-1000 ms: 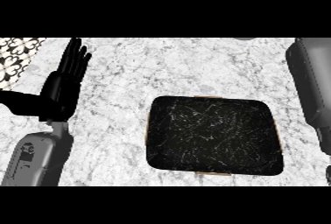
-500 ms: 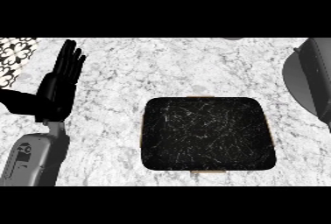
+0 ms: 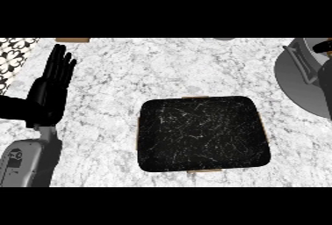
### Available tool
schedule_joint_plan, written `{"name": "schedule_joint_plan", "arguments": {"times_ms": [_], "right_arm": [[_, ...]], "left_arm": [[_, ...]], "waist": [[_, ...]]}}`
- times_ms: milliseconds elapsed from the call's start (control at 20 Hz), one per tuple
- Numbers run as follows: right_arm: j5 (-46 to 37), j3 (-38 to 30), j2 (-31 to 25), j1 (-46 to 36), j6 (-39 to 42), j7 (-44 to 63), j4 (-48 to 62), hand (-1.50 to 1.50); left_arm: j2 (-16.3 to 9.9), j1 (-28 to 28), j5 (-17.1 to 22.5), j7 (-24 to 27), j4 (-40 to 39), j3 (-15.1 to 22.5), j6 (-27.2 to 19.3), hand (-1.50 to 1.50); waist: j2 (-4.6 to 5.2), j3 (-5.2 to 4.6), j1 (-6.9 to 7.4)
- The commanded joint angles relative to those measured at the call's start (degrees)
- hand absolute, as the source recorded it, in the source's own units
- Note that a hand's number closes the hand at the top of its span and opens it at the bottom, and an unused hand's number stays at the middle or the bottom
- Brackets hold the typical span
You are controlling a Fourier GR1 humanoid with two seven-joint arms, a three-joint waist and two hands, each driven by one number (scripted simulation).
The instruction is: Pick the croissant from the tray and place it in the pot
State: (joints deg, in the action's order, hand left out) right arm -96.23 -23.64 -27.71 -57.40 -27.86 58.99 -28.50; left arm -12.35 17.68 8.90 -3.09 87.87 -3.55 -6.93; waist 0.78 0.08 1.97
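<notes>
Still the left hand [image 3: 47,97] rests at the view's left side, fingers straight and upright, holding nothing. Inward from it, on the marble counter [image 3: 162,66], the black tray [image 3: 201,134] lies bare: no croissant on it. Over the last second the grey pot [image 3: 299,81] has slid further into view at the right edge. A dark shape over it is probably the right hand [image 3: 324,72]; whether it grips anything I cannot tell. A small brown sliver [image 3: 326,42] shows at the top edge, above the left hand. I judge the pick done, with the placing into the pot under way
</notes>
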Motion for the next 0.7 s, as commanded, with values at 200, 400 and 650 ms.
{"name": "schedule_joint_plan", "arguments": {"times_ms": [200,400,650], "right_arm": [[4.0,-4.5,-5.2,2.7,-10.4,-3.5,6.7,1.5],[4.8,-5.7,-4.8,6.3,-15.0,-3.8,10.2,1.5],[15.7,-14.5,-8.8,4.5,-10.7,-12.9,13.4,1.5]], "left_arm": [[-1.9,2.5,1.3,1.1,-3.4,-3.0,2.1,0.0],[0.4,-2.2,-0.1,0.4,2.0,-0.3,0.8,0.0],[-0.1,-0.7,0.2,1.0,0.6,-1.2,1.2,0.0]], "waist": [[0.06,0.01,-0.43],[-0.02,0.05,0.07],[0.26,0.21,0.12]]}}
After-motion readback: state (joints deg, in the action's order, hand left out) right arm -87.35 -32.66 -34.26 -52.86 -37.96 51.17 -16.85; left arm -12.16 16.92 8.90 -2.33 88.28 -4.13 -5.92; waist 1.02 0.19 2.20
